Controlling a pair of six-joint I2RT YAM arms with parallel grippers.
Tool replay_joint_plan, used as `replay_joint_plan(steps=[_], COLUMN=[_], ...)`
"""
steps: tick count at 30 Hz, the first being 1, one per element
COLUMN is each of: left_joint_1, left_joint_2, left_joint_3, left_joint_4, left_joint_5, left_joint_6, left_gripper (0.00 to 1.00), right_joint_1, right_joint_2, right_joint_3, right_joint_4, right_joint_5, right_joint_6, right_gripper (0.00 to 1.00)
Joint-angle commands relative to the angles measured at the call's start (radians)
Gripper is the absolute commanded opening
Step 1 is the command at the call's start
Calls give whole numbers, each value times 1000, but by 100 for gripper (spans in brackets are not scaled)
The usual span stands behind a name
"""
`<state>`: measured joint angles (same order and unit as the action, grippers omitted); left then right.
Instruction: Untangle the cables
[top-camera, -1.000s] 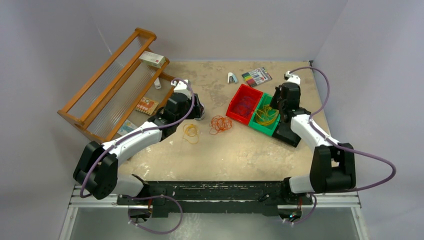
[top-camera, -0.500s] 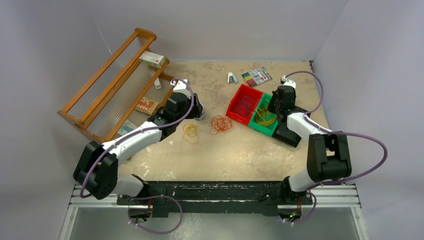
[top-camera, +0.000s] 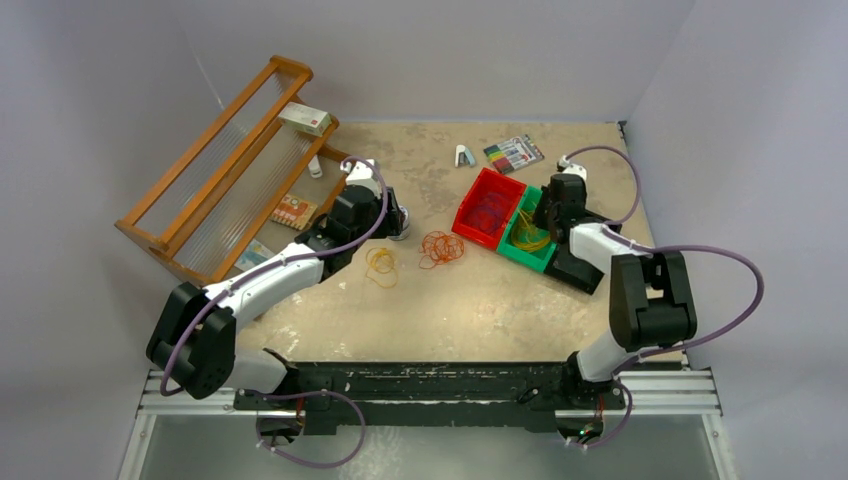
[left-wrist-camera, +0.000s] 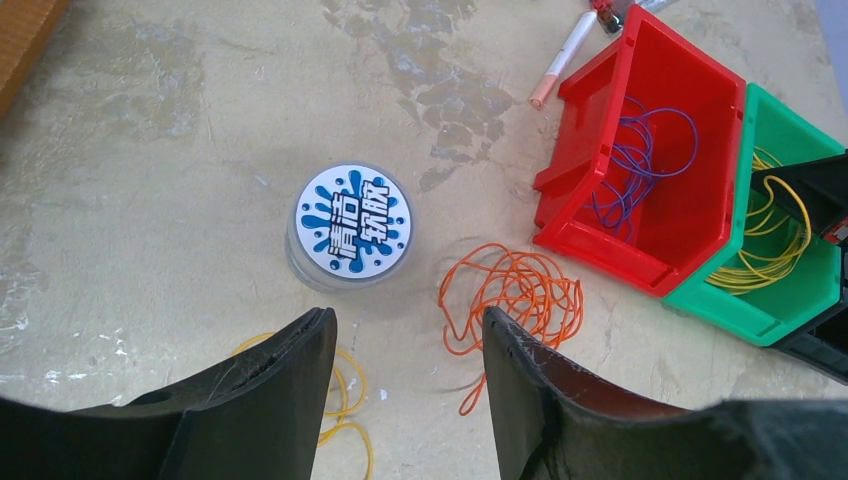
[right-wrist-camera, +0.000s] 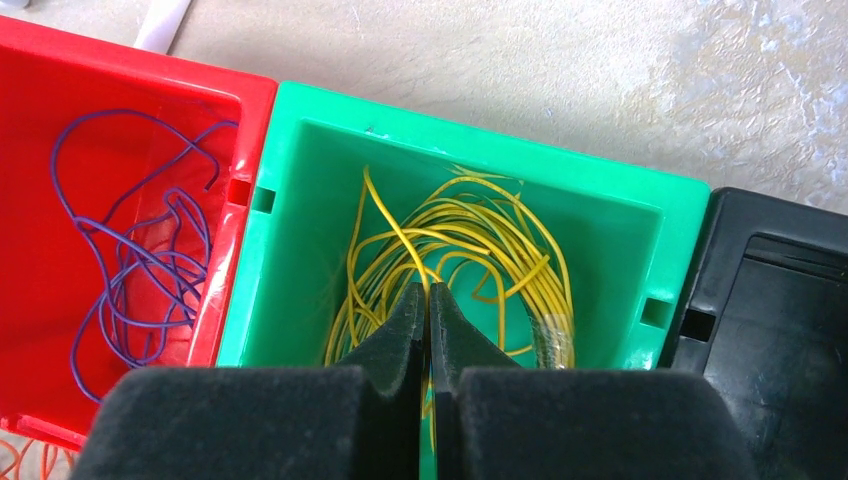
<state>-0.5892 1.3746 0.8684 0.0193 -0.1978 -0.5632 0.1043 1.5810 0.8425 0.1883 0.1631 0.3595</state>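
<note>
Two hands: left hand gapes beside orange cables; right hand closed, perhaps pinching yellow cables.

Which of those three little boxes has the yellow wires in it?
The green bin, the middle one, holds the yellow cables; the red bin holds purple strands, and the black bin shows none.
</note>
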Motion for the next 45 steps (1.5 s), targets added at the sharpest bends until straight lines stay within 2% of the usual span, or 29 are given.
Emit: replay_joint_plan(steps=[1, 38, 45], left_joint_1=[9, 11, 11], left_joint_2=[-23, -45, -50], left_joint_3=[11, -2, -5], left_joint_4=[24, 8, 4], left_joint_5=[-22, -38, -42], left_joint_6=[-9, -15, -15], left_gripper=[55, 56, 56], right_joint_1=[-5, -5, -5], right_joint_2=[16, 162, 113], right_joint_3=[4, 76, 78], right_joint_4=[36, -25, -40], right_joint_5=[-13, -62, -41], right_joint_6=[19, 44, 40], right_gripper=[0, 5, 9])
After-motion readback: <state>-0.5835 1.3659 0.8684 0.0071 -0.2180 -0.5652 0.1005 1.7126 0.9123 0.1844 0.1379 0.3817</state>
